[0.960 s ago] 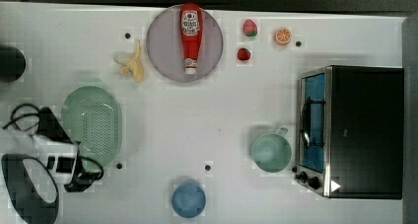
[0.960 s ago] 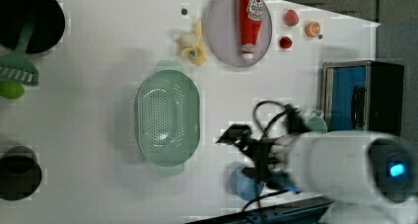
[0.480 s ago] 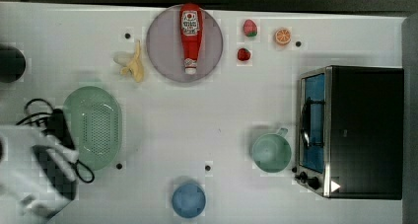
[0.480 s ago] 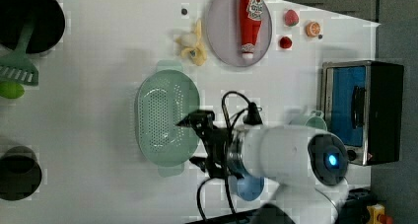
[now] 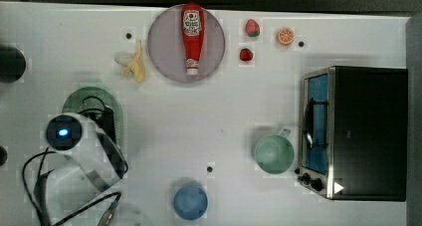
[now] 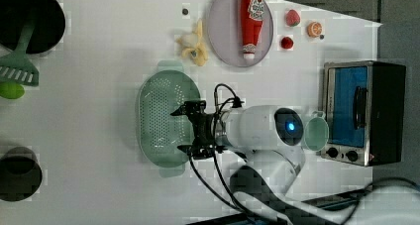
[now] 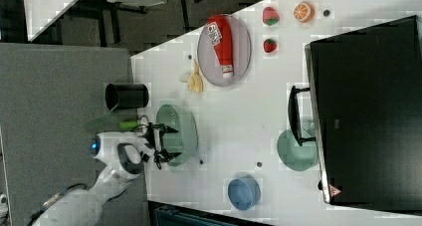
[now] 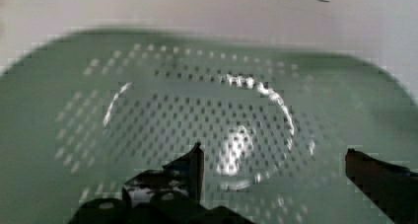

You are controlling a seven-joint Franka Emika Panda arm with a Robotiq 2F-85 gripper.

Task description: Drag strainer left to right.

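The strainer (image 6: 161, 117) is a pale mint-green oval colander with small holes, lying on the white table at the left view's centre-left. In the top view the strainer (image 5: 89, 100) is mostly covered by my arm (image 5: 74, 136). My gripper (image 6: 182, 130) is open, its two black fingers spread over the strainer's rim on the arm's side. The right view has the gripper (image 7: 171, 143) over the strainer (image 7: 183, 129) as well. In the wrist view the strainer (image 8: 197, 100) lies just beyond the gripper (image 8: 273, 155), with nothing between the fingers.
A green cup (image 5: 273, 154) stands by a toaster oven (image 5: 356, 131) at the top view's right. A blue bowl (image 5: 190, 201) is near the front edge. A grey plate (image 5: 164, 52) carries a ketchup bottle (image 5: 191, 34), with a banana (image 5: 134, 66) beside it.
My arm has come down at the strainer, and the open fingers now reach across its rim. The strainer has not moved.
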